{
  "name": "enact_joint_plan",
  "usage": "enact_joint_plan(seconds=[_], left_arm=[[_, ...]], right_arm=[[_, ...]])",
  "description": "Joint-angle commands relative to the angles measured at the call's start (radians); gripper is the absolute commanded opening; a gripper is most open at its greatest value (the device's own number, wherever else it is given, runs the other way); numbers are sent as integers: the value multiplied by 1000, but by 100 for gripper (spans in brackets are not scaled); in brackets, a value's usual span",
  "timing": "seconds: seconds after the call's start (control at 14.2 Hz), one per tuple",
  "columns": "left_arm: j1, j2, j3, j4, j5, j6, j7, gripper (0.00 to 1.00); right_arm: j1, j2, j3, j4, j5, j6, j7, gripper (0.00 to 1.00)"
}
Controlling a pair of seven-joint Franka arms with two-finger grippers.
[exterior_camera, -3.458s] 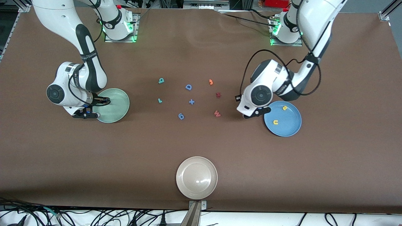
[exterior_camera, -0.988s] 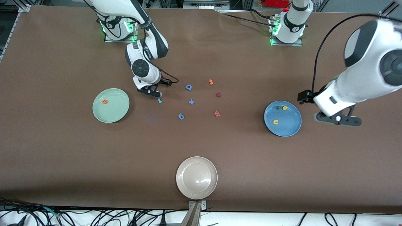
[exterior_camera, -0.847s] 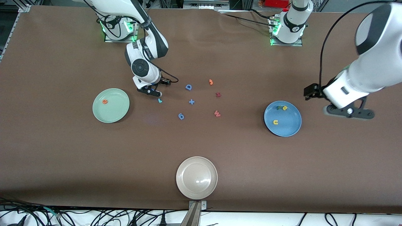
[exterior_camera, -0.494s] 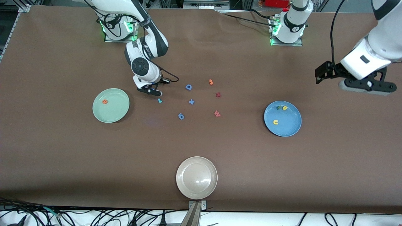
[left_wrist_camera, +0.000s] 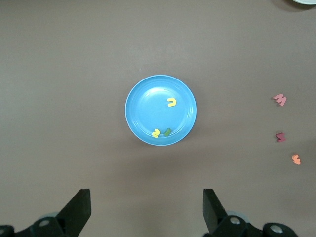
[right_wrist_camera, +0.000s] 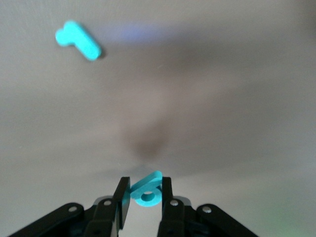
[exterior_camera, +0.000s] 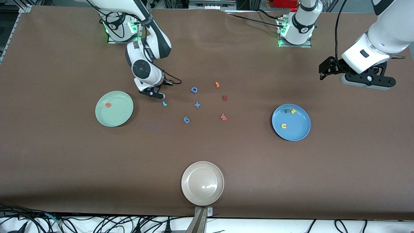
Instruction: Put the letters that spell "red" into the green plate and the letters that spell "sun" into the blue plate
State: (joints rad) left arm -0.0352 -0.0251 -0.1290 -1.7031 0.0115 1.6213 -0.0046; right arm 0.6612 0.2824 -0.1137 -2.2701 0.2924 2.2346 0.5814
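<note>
Meanwhile the right gripper (right_wrist_camera: 143, 197) pinched the teal "d" (right_wrist_camera: 146, 190) between its fingers, lifted over bare table, with the teal "r" (exterior_camera: 164, 104) lying just below it and the green plate (exterior_camera: 124, 111), holding the orange "e" (exterior_camera: 108, 105), toward the right arm's end. The left gripper (left_wrist_camera: 147, 212) hung spread wide over the table; the blue plate (left_wrist_camera: 143, 108) ahead of its fingers held the yellow "s" (left_wrist_camera: 156, 133), yellow "u" (left_wrist_camera: 171, 102) and green "n" (left_wrist_camera: 168, 132).

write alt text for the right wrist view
The right gripper is shut on a small teal letter d, held just above the brown table. A teal letter r lies on the table a little way off.
</note>
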Motion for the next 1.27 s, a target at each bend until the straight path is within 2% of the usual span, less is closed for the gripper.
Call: enact_joint_plan(seconds=[0.0,0.14,0.28,0.49,0.64,0.99,1.2], left_arm=[[-15,16,14,30,-25,-3,15,100],[-15,14,14,30,-25,-4,17,100],[-12,14,14,30,-22,-12,20,100],[-8,33,15,51,-24,-12,23,100],[-3,47,15,72,-22,-18,21,100],[-11,51,15,89,-22,-43,18,100],[-8,54,15,94,-24,-49,20,100]], right_arm=[[-2,-144,-130,24,5,-192,-118,0],[-2,-190,-204,40,-18,-251,-150,0],[-2,-226,-270,63,-122,-266,-199,0],[-2,-230,-363,150,-261,-348,-325,0],[-5,-217,-406,155,-286,-325,-391,0],[-9,-117,-409,-1,-286,-35,-420,0],[-9,-48,-409,-35,-283,54,-423,0]])
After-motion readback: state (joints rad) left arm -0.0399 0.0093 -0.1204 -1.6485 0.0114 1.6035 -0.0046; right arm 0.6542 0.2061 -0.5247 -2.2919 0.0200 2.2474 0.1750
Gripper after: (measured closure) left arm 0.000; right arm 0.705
